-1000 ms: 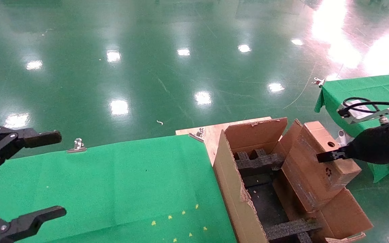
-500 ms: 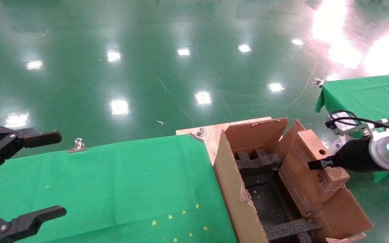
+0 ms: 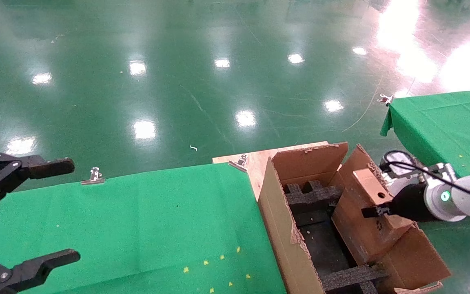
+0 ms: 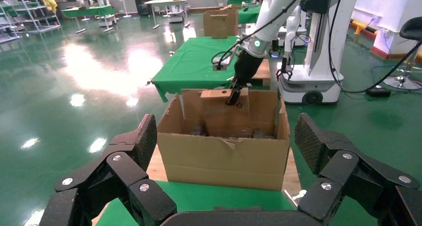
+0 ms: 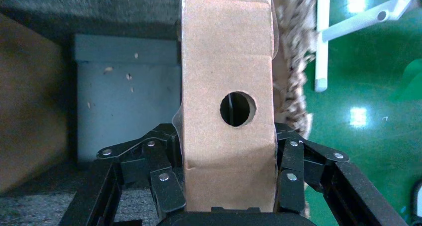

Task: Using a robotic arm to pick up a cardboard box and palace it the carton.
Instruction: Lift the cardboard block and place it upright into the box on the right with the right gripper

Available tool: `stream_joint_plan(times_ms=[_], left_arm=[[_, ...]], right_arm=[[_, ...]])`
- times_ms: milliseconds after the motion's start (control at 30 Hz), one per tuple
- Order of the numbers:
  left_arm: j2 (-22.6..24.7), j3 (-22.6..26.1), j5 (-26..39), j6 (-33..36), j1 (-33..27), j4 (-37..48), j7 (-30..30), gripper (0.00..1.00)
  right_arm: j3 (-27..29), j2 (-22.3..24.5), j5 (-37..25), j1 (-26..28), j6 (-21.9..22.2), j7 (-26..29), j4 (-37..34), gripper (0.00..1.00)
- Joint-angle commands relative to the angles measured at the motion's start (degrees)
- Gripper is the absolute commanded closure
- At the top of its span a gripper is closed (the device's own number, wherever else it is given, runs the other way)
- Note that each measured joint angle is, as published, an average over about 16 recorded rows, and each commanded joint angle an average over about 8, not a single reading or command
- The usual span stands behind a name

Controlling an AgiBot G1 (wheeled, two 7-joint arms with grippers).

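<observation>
Over the carton: the right gripper (image 3: 375,211) is clamped on the cardboard box (image 3: 367,216), whose lower end dips inside the carton (image 3: 284,232).
Key relation: box stands tilted, long axis running along the carton's length, held at its upper end near the round hole (image 5: 238,108).
Obstacles: black foam dividers (image 3: 308,195) just beside the box; the carton's ragged torn flap (image 3: 351,163) behind it.
Idle arm: left gripper (image 3: 27,212), fingers spread wide, holding nothing, well apart from the carton over the green cloth (image 3: 137,220).

Cardboard box (image 4: 219,93) above carton (image 4: 224,147)
</observation>
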Motion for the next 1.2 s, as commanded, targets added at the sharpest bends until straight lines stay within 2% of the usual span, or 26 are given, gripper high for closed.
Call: stream_joint_plan(times_ms=[33,367,1033,1067,1200], left_arm=[[0.0,0.0,0.0,0.0,0.0,0.0,0.0,0.0],[0.0,0.0,0.0,0.0,0.0,0.0,0.0,0.0],[0.0,0.0,0.0,0.0,0.0,0.0,0.0,0.0],[0.0,0.1,0.0,0.0,0.0,0.0,0.0,0.0],[0.0,0.0,0.0,0.0,0.0,0.0,0.0,0.0]], right_arm=[[-0.4,-0.3,-0.5,-0.9,1.0,0.6,-0.2,1.0],[-1.8,-4.3,-0.1,-4.9,4.3,-0.3,-5.9,1.0],[-2.6,-11.6,7.5,-10.7,7.8,-9.2,-18.7,0.99],[-2.6,-11.8,7.7,-10.9,7.8,-9.6,-19.1,0.95],[-2.6,-12.5,9.0,-11.4,7.8,-10.8,-20.6,0.46]])
